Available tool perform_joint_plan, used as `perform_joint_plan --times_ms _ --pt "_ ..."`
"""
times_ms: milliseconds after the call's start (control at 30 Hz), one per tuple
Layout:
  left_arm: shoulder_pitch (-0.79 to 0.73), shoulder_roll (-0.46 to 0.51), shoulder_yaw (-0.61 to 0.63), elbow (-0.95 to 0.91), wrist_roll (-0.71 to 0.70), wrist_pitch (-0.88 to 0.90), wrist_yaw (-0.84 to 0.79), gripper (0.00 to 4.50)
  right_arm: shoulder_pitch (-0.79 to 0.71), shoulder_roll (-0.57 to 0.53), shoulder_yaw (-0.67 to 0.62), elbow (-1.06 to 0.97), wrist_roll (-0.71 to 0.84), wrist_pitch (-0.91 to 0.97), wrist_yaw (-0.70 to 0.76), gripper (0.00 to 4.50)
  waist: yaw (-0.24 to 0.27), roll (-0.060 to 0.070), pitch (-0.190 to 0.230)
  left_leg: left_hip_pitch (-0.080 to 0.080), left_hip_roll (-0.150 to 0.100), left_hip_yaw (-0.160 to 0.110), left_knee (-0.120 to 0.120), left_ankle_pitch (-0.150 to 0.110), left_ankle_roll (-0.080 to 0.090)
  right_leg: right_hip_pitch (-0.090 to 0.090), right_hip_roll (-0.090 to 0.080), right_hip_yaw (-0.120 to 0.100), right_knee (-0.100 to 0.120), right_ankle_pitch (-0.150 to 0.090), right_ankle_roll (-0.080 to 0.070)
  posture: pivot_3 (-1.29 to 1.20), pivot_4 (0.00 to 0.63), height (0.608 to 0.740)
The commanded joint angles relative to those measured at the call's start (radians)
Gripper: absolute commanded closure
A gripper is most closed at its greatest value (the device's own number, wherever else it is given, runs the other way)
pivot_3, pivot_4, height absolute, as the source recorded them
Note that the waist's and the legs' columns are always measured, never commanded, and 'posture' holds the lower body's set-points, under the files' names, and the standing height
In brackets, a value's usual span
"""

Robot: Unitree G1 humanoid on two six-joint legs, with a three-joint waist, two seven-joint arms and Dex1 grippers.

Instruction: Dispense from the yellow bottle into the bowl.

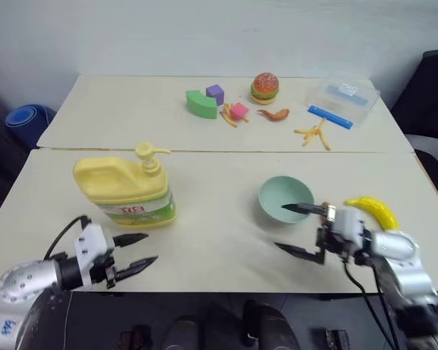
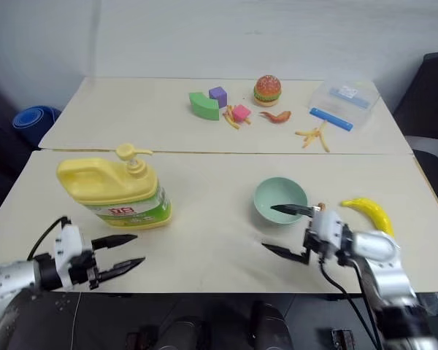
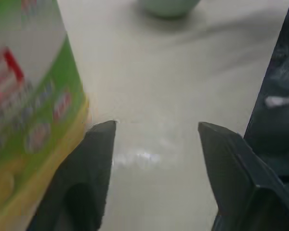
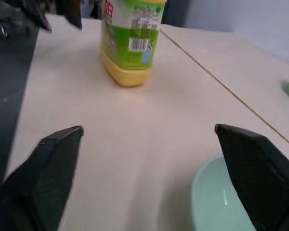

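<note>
Gaping wide beside the bowl [image 1: 285,198], right pincer [image 1: 298,229] empty, left pincer [image 1: 136,251] parted, holding nothing, near yellow bottle [image 1: 128,191]

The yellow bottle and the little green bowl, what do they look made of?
The yellow bottle looks like moulded plastic, matte, with a glossy printed green-and-white label. The bowl is smooth, plain and evenly mint-coloured with a soft sheen, probably plastic, though glazed ceramic can't be ruled out.

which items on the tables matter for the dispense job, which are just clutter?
Job:
yellow bottle
bowl

Clutter:
banana
toy burger
green block
purple cube
pink block
clear box
</note>
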Motion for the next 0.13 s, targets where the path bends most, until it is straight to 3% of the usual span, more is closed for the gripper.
perform_joint_plan --times_ms 33,133 --pt "0.039 -0.038 -0.001 0.084 0.089 -0.162 0.018 1.72 0.119 -0.035 -0.105 -0.076 0.062 0.041 -0.003 0.03 0.008 -0.001 0.000 0.000 0.000 0.000 0.000 -0.001 0.001 0.000 -0.001 0.000 -0.001 0.001 0.000 0.00 0.150 0.740" --pt "0.032 -0.093 0.031 0.183 0.139 -0.283 0.084 1.72 0.199 -0.013 -0.155 0.003 -0.018 -0.079 -0.006 0.03 0.009 -0.002 -0.001 0.000 0.000 0.001 0.000 -0.005 0.005 0.000 -0.001 0.001 -0.002 0.002 -0.003 0.00 0.150 0.740"
